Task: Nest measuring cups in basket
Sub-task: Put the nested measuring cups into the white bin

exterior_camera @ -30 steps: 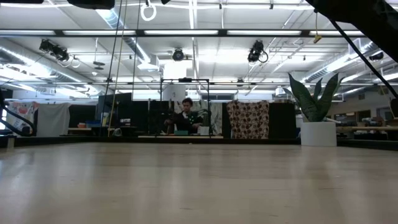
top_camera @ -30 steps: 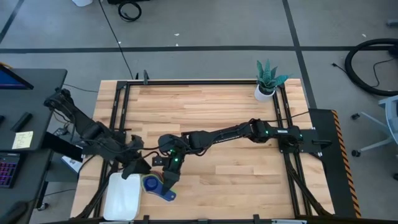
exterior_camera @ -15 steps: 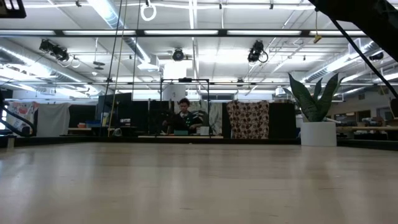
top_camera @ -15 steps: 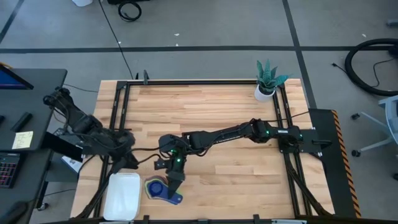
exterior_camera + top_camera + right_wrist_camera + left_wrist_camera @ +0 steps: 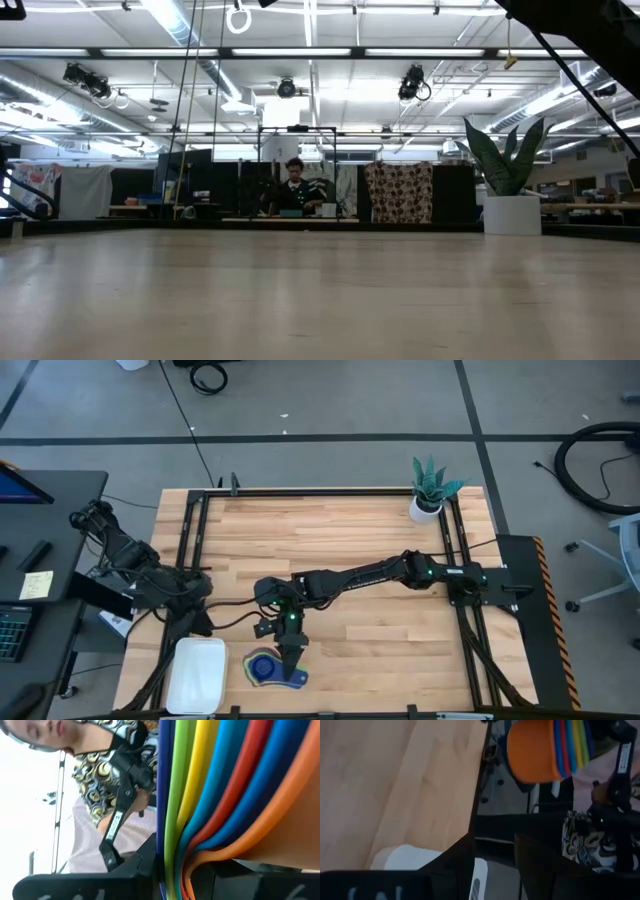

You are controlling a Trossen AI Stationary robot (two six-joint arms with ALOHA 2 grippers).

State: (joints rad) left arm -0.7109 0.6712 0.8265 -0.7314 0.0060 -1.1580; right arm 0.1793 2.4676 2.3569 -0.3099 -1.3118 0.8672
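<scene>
Rainbow-edged plastic fills the right wrist view: the nested measuring cups (image 5: 220, 795) show their stacked handles as stripes of dark blue, green, yellow, light blue, red and orange, pinched between the right gripper's (image 5: 185, 865) two dark fingers. The overhead camera shows none of those stripes; from there the stack (image 5: 266, 668) reads as a dark blue scoop with a thin multicoloured rim, down at about six o'clock on the wooden table (image 5: 350, 540), with the right gripper (image 5: 293, 658) closed on its handle. The white basket (image 5: 198, 672) lies just beside the stack at its nine o'clock side, and the cups are outside it.

The left wrist view also shows the stack from the side, orange bowl outermost (image 5: 540, 750), with a corner of the basket (image 5: 402, 857) and the table edge. The left gripper (image 5: 200, 622) hangs at the table's left edge, at roughly twelve o'clock from the basket, fingers parted and holding nothing.

At table level neither the cups nor the basket appear; that camera catches bare tabletop, the potted plant (image 5: 510, 190) and a person (image 5: 296, 190) far back in the room. A person in a patterned garment (image 5: 95, 775) also shows beyond the cups in the right wrist view.
</scene>
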